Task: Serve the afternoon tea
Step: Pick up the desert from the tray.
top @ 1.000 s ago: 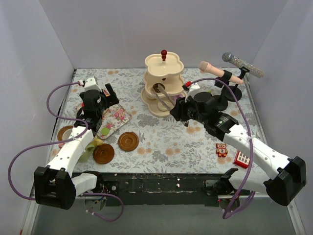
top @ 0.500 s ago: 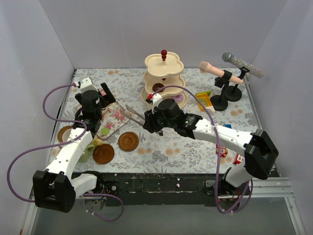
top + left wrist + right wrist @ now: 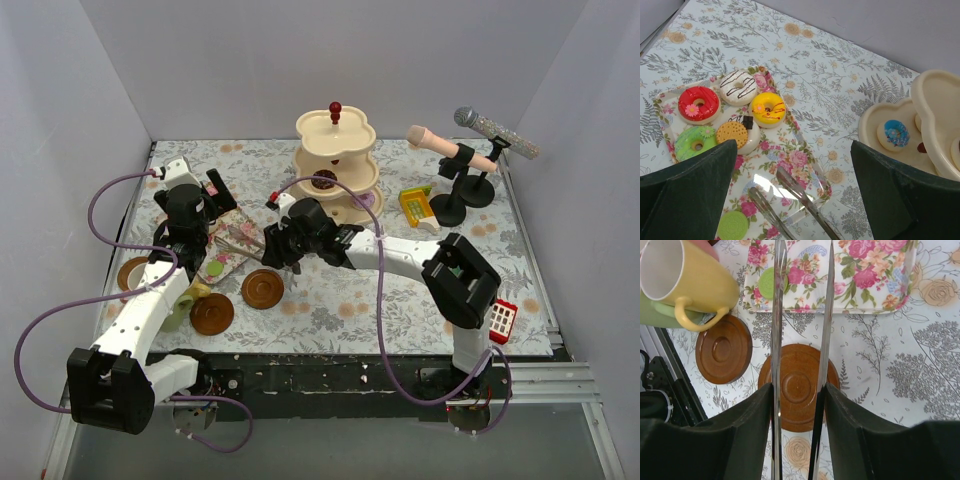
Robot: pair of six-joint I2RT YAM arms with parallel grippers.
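The cream three-tier stand (image 3: 335, 170) with its red knob (image 3: 335, 107) stands at the back centre, a brown donut (image 3: 323, 180) on its middle tier and a blue donut (image 3: 893, 134) on the lowest. Several donuts, among them red (image 3: 698, 103) and yellow (image 3: 768, 109), lie on the floral tray (image 3: 228, 245). My right gripper (image 3: 799, 405) is shut on the metal tongs (image 3: 827, 315), whose empty tips (image 3: 790, 192) hang over the tray's near end. My left gripper (image 3: 792, 170) stays open above the tray, holding nothing.
Three brown saucers (image 3: 262, 289) (image 3: 212, 314) (image 3: 133, 272) lie front left. A yellow cup (image 3: 690, 277) and a green cup (image 3: 655, 315) lie beside them. Two microphones on a stand (image 3: 470, 150), a yellow block (image 3: 415, 205) and a red toy (image 3: 500, 318) are on the right.
My right arm has swung left from the tiered stand to the floral tray, carrying the tongs. The brown donut stays on the stand. The left arm has barely moved.
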